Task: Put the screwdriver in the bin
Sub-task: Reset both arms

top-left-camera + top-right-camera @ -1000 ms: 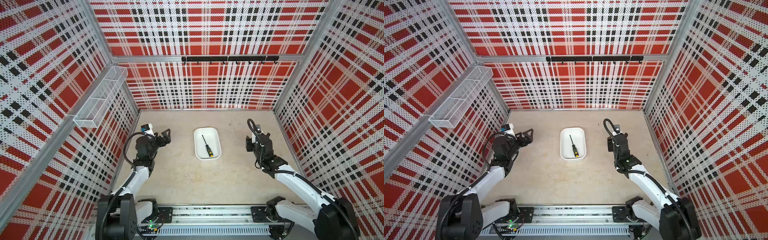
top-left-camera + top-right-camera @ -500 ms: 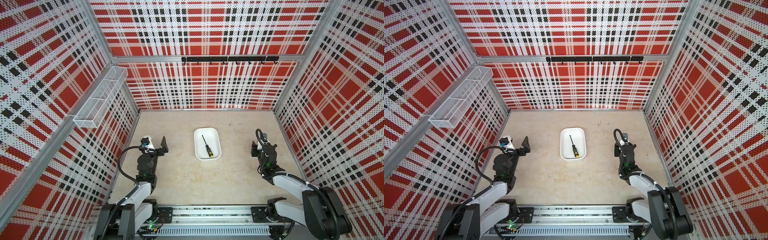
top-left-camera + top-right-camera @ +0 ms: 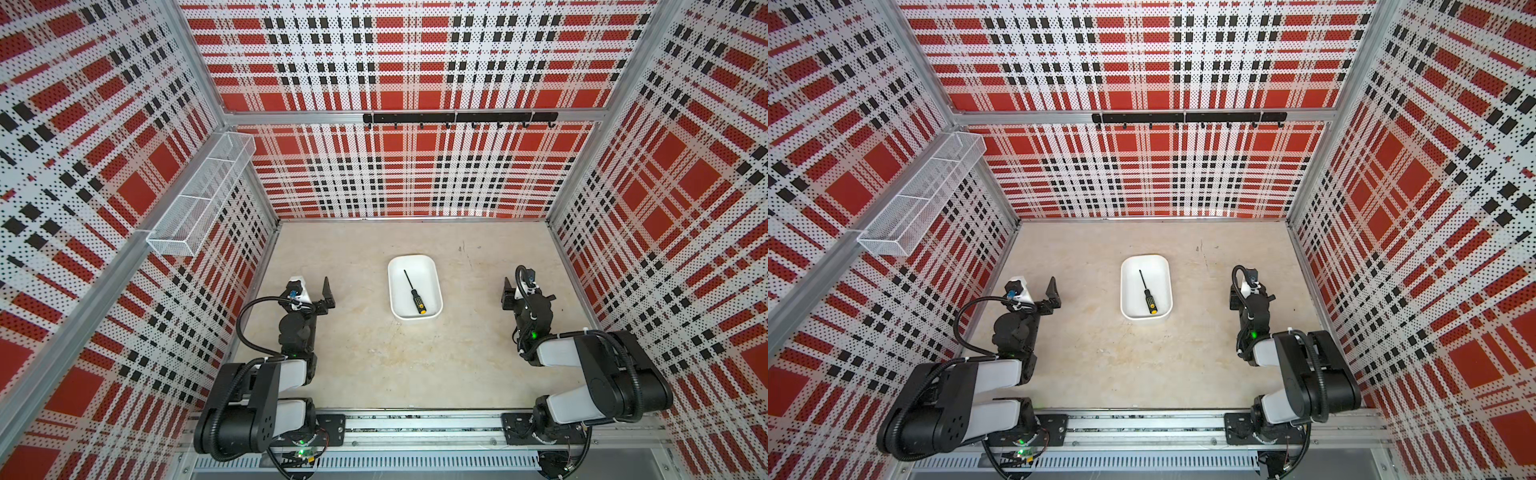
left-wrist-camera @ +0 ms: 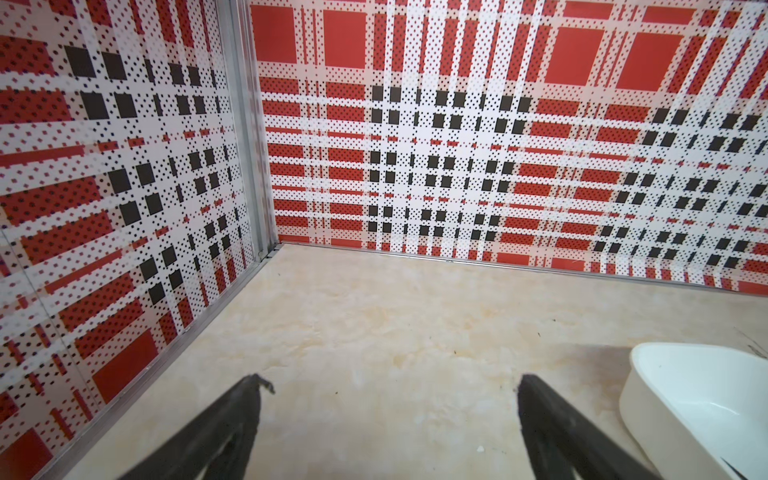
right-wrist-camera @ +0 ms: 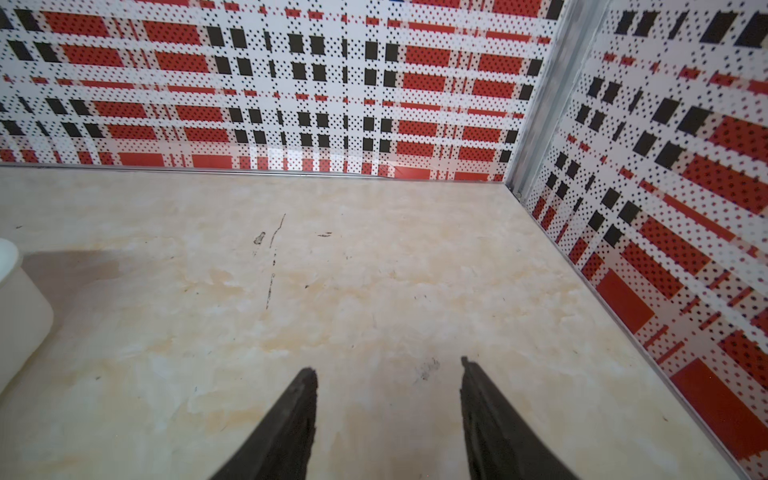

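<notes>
Screwdriver in bin, left hand spread, empty, right hand spread, empty

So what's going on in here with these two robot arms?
The screwdriver already lies inside the white bin. Nothing is being handled right now: the left gripper and the right gripper are both open and empty, one on either side of the bin and well apart from it.

Robot lab cell, plaid pegboard walls (enclosed)
</notes>
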`<state>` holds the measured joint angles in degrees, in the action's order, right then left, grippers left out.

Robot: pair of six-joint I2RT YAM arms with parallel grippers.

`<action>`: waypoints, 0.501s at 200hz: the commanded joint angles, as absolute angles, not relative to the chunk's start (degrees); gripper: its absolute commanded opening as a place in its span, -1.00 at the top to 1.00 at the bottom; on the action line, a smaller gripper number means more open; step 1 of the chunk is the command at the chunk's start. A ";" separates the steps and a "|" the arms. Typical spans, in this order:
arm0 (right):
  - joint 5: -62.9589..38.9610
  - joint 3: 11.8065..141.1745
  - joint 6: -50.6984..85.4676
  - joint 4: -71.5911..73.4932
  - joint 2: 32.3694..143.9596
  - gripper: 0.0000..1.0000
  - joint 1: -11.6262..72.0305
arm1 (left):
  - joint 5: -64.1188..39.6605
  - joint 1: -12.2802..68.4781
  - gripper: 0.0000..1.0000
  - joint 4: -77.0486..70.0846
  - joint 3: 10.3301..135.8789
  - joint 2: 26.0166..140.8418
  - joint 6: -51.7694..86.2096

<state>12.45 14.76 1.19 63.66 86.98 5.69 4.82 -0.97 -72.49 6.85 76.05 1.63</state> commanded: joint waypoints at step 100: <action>6.53 15.84 1.61 67.98 90.08 -0.48 3.20 | 4.28 -1.73 -0.96 -78.92 12.12 89.88 1.06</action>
